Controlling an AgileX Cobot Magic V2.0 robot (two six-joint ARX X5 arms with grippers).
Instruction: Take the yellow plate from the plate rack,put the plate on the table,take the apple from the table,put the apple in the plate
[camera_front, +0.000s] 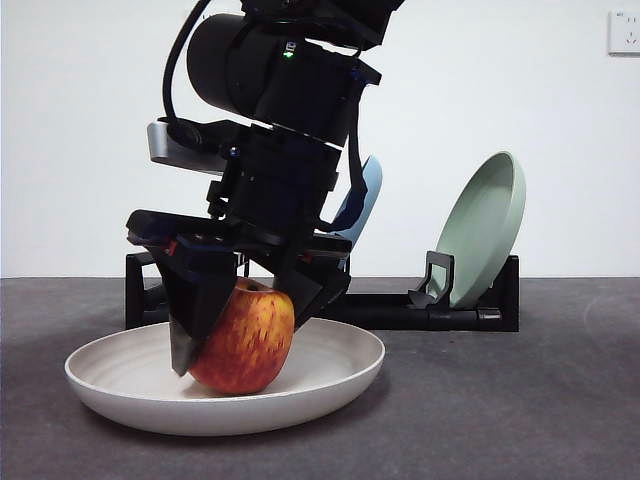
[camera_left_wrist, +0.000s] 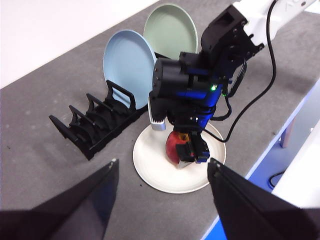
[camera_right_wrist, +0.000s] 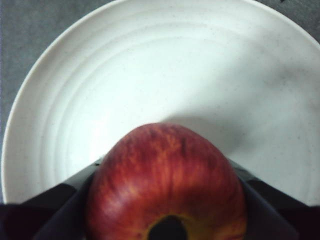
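Dark grey matte table (camera_front: 560, 420) holds the cream round shallow plate (camera_front: 340, 375), with the red, yellow-streaked apple (camera_front: 245, 345) resting in it. Right gripper (camera_front: 240, 335) is clamped on the apple's sides. Firm, smooth, probably bruisable, so mid-flank grip looks sensible. Left gripper (camera_left_wrist: 162, 167) hangs spread apart, waiting.

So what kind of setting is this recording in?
Probably a lab test bench, not a kitchen: a bare grey table against a blank white wall, a black plate rack holding only two plates, and the right tool gripping an apple in a cream plate.
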